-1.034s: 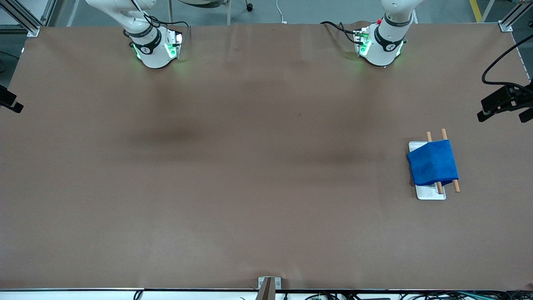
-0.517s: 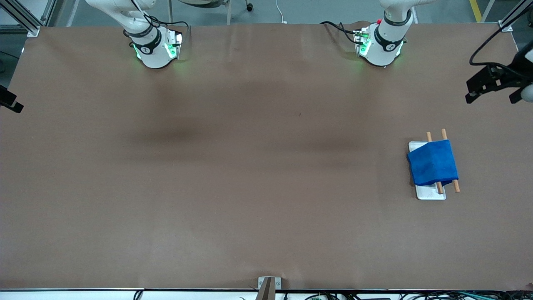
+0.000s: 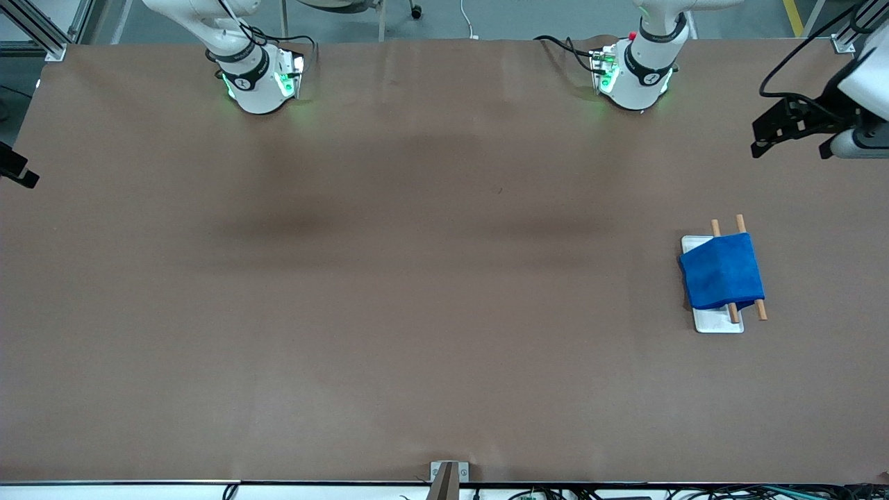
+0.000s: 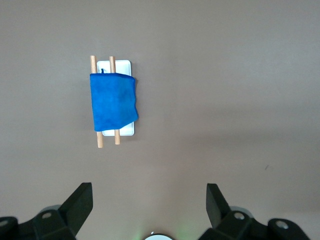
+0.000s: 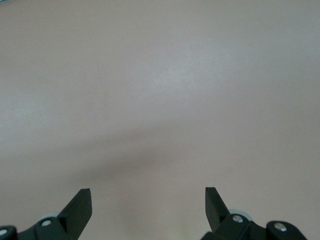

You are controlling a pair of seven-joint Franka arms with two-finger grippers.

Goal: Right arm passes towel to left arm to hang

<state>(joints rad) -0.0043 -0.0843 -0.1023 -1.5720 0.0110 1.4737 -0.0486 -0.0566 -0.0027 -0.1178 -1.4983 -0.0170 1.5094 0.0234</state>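
Blue towel draped over two wooden rods on a white tray, toward the left arm's end of the brown bench. The left gripper is up in the air over the bench edge at that end, fingers spread, empty. Right gripper just peeks in at the right arm's end. Both green-lit bases sit along the top

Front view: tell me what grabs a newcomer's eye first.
The bright blue towel stands out, draped over two wooden rods on a white tray toward the left arm's end of the table. The left gripper hangs open over that end; the right gripper, also open, waits over bare table.
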